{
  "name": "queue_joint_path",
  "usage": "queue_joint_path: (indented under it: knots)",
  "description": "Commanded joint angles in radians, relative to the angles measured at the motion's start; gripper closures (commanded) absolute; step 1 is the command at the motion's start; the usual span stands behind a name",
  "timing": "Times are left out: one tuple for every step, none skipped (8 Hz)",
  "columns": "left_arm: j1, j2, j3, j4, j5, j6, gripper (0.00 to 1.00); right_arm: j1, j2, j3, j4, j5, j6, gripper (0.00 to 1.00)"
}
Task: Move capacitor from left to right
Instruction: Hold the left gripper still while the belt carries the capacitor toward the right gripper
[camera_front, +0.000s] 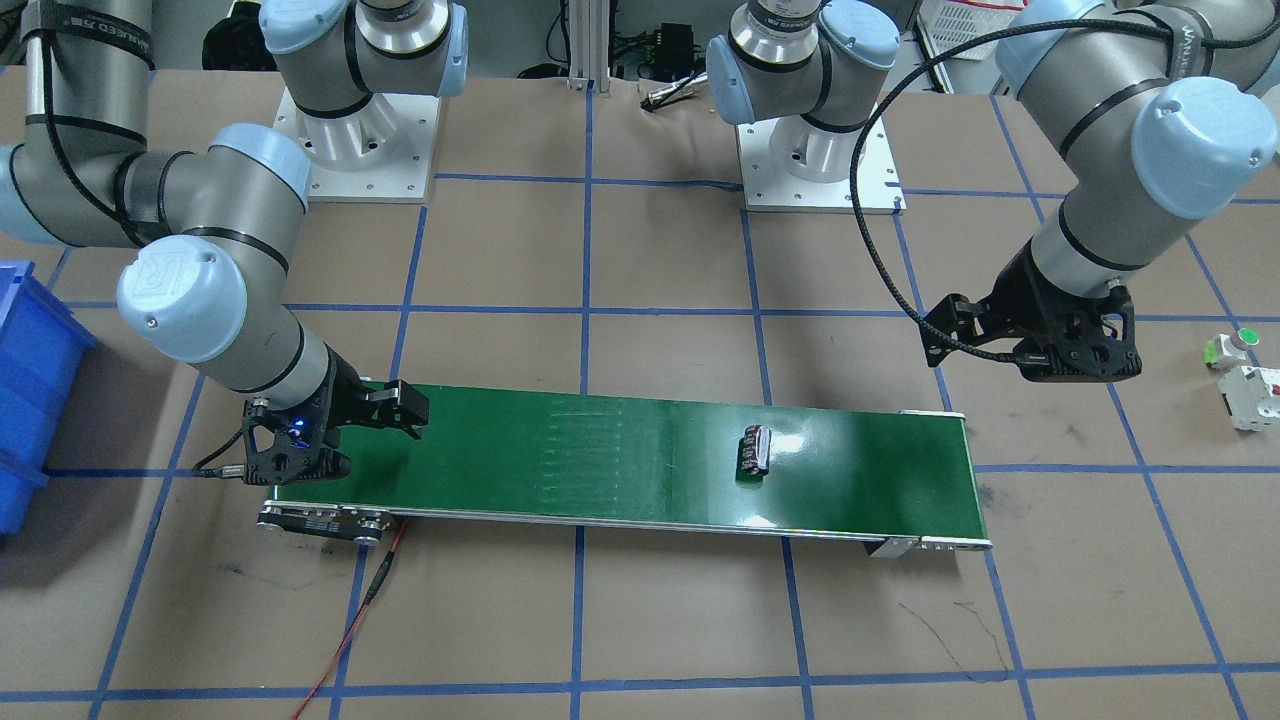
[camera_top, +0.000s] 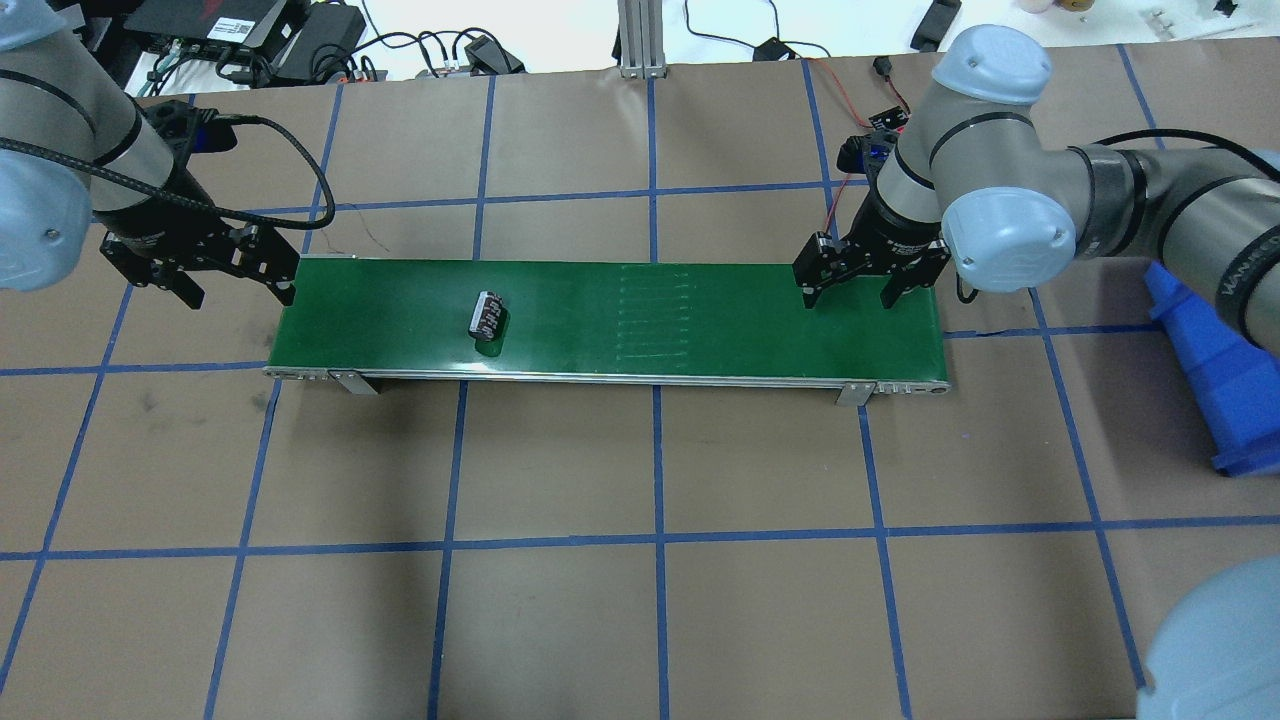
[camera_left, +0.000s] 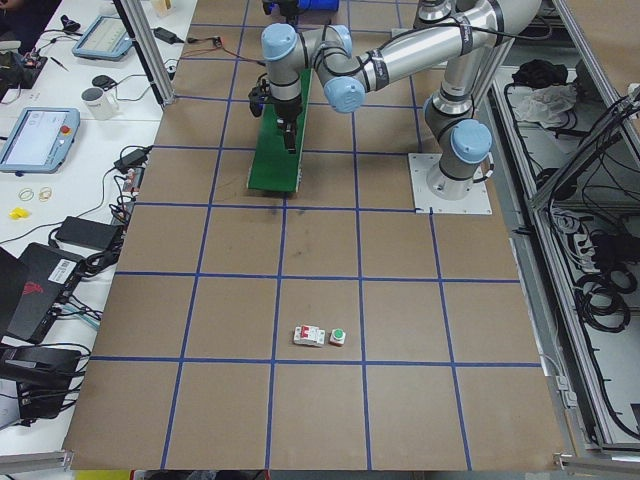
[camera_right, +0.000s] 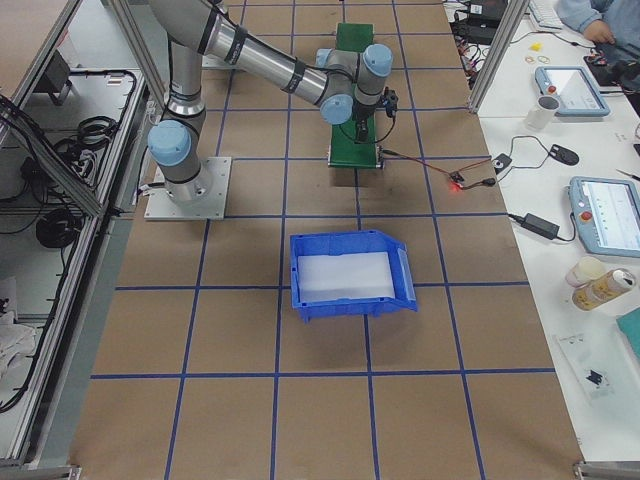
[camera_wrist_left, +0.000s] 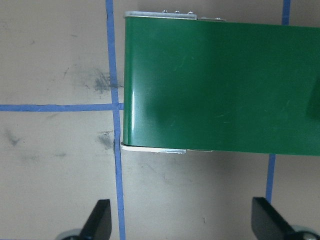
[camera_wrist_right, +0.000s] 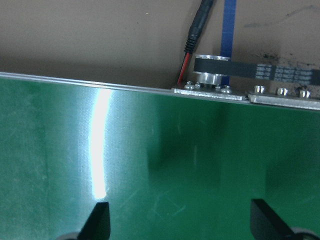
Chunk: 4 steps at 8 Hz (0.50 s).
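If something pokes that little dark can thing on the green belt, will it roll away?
Probably, yes. The small dark cylindrical capacitor seems to lie on its side on the smooth green conveyor belt, so a sideways nudge would likely roll it. It looks rigid, and being so small it is probably light.

A green belt (camera_wrist_right: 150, 165) filled most of the frame, a glare streak down its left part. Beyond its metal edge rail (camera_wrist_right: 100, 84) sat a pulley (camera_wrist_right: 212, 76) with a toothed band (camera_wrist_right: 280, 72) and a red-black cable (camera_wrist_right: 194, 42), against the brown surface (camera_wrist_right: 75, 35). The right hand's (camera_wrist_right: 182, 225) fingertips (camera_wrist_right: 100, 220) stood wide apart.
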<state>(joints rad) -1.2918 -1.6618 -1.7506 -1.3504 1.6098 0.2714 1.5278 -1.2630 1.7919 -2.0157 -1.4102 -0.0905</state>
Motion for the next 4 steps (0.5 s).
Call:
queue_joint_path:
  knots:
    - [0.003,-0.004,-0.001,0.002,0.005,0.003,0.00,0.000,-0.001,0.003,-0.002,-0.007,0.000,0.00]
    - [0.003,-0.006,-0.009,-0.001,0.004,0.002,0.00,0.002,-0.001,0.003,-0.002,-0.009,0.000,0.00]
    - [0.002,0.000,-0.006,-0.010,-0.001,-0.003,0.00,0.003,-0.001,0.003,-0.002,-0.012,0.000,0.00]
    - [0.002,0.000,-0.001,-0.030,0.001,-0.006,0.00,0.003,-0.006,0.003,-0.002,-0.013,0.000,0.01]
